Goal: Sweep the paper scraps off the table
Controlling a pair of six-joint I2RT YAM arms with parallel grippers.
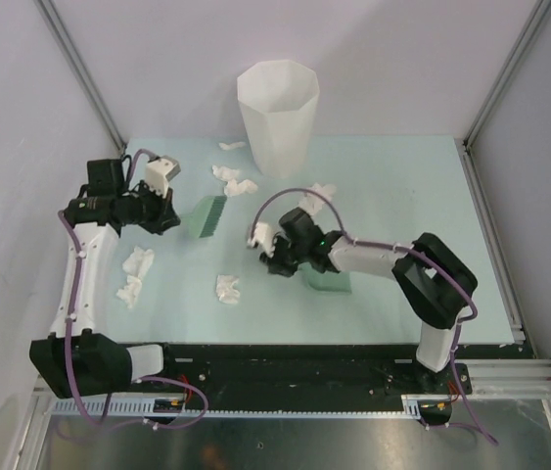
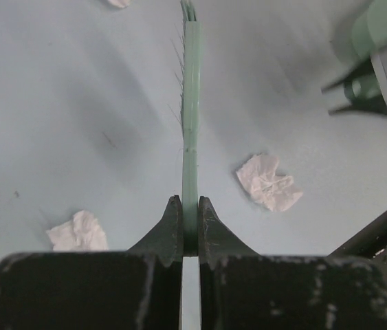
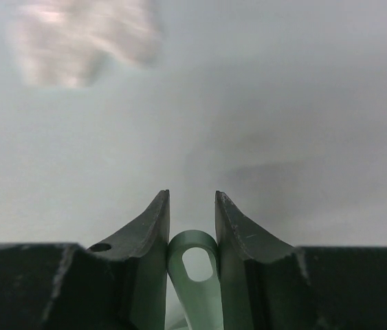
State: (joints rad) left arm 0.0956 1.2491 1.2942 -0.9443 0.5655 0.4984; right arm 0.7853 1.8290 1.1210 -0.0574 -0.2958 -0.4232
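Top external view: I record paper scraps (image 1: 227, 287) scattered over the table (image 1: 402, 186), two toward the left edge, one near centre, others close to the white bin (image 1: 277, 108). I find the left gripper (image 2: 190, 201) clamped on a green brush (image 2: 191, 103), seen edge-on from its wrist camera. The right gripper (image 3: 192, 196) is closed around the looped dustpan handle (image 3: 193, 242), with one blurred scrap on the table ahead.

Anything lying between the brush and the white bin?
Yes, a small cluster of paper scraps sits between the brush and the bin, seen in the top view.
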